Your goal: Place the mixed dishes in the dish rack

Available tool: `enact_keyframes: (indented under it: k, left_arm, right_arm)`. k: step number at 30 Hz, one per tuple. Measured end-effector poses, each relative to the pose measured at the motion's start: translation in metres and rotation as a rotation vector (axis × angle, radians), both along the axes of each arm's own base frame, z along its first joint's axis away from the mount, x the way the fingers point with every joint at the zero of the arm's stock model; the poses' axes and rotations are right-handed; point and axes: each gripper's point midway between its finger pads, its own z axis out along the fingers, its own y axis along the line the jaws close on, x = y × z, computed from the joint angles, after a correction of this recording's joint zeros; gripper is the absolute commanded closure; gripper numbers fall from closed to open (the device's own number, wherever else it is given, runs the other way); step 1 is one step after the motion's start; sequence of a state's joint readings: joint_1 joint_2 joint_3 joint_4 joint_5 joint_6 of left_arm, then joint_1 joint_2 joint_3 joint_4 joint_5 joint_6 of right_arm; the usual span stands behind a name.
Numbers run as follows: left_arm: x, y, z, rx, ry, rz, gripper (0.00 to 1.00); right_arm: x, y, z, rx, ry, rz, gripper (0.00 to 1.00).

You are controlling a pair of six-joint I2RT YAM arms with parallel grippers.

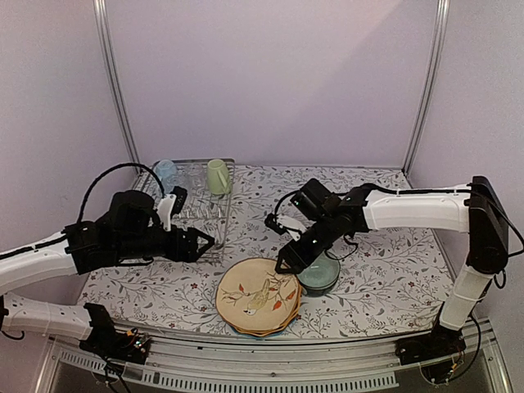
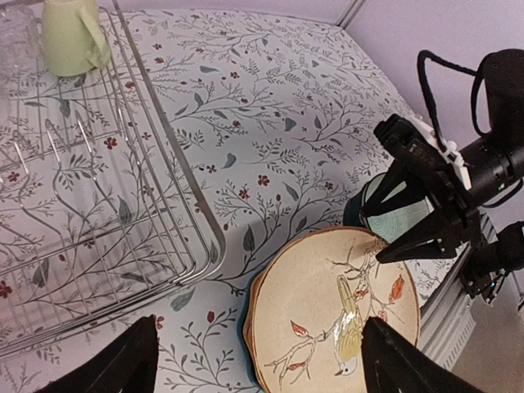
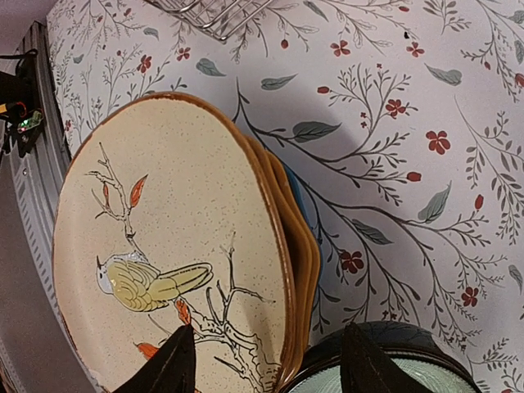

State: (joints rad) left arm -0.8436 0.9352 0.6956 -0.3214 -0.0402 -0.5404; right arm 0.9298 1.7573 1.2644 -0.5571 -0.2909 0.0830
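A tan bird-patterned plate [image 1: 256, 295] tops a stack of scalloped plates near the front edge; it also shows in the left wrist view [image 2: 336, 315] and the right wrist view [image 3: 172, 246]. A teal bowl [image 1: 319, 274] with a dark outside sits right of the stack. My right gripper [image 1: 286, 264] is open, its fingertips straddling the plate stack's right rim beside the bowl [image 3: 393, 360]. My left gripper [image 1: 209, 242] is open and empty, over the rack's near right corner. The silver wire dish rack [image 1: 205, 214] holds a pale yellow-green mug [image 1: 218, 176], a light blue mug [image 1: 165, 170] and a clear glass [image 2: 16, 37].
A floral tablecloth [image 1: 377, 246] covers the table. Metal frame posts stand at the back corners, with lilac walls behind. The table's front rail [image 1: 286, 372] runs close below the plate stack.
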Motion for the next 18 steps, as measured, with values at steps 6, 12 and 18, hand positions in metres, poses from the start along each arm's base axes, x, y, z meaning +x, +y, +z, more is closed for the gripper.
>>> enact_keyframes:
  k: [6, 12, 18]
  left_arm:
    - [-0.017, -0.015, -0.035, 0.022, 0.064, -0.007, 0.2]
    - [-0.038, -0.03, -0.069, 0.068, 0.135, -0.022, 0.27]
    - [-0.055, -0.034, -0.11, 0.107, 0.24, -0.002, 0.36]
  right_arm:
    - [-0.002, 0.001, -0.008, -0.025, 0.019, 0.018, 0.5]
    - [-0.007, 0.001, -0.01, -0.026, 0.041, 0.033, 0.57]
    - [-0.009, 0.001, -0.01, -0.024, 0.053, 0.038, 0.62]
